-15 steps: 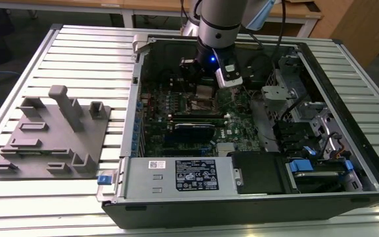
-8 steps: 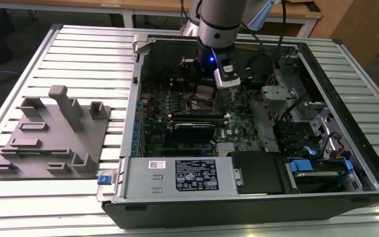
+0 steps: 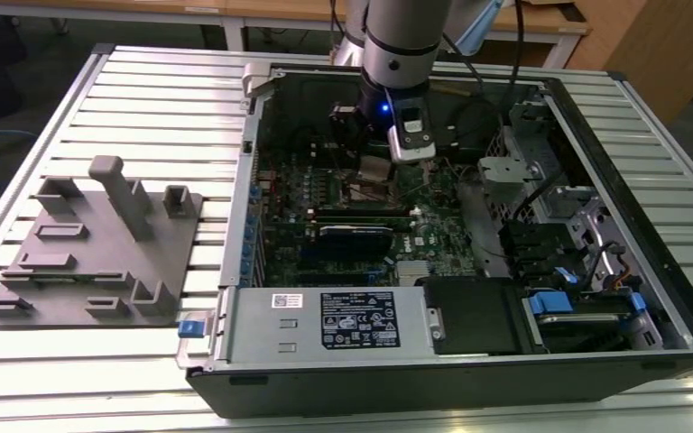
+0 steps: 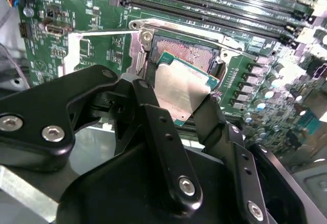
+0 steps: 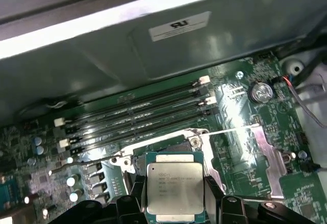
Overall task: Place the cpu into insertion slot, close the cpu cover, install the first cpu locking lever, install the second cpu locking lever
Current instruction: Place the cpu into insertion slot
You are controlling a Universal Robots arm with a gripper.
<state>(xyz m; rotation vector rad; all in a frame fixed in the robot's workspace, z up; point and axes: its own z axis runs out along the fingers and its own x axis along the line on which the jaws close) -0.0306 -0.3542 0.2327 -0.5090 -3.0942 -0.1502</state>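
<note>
A slatted metal desk [image 3: 142,81] spans the exterior view. On it an open computer case [image 3: 443,379] takes up the middle and right of the frame. A grey fixture plate [image 3: 94,262] with upright pegs lies on the desk at the left, apart from the case. The arm [image 3: 401,36] comes down from the top centre into the case, over the green motherboard [image 3: 431,234]. Long black memory slots [image 5: 143,116] run beside the insertion slot [image 4: 189,52], whose gold-brown contact field lies uncovered. The gripper [image 4: 179,98] hangs low over that slot, its black fingers [image 4: 148,101] clenched on two opposite edges of the cpu [image 5: 173,188]. The cpu sits metal side up, partly covering the slot; whether it touches the slot cannot be told.
</note>
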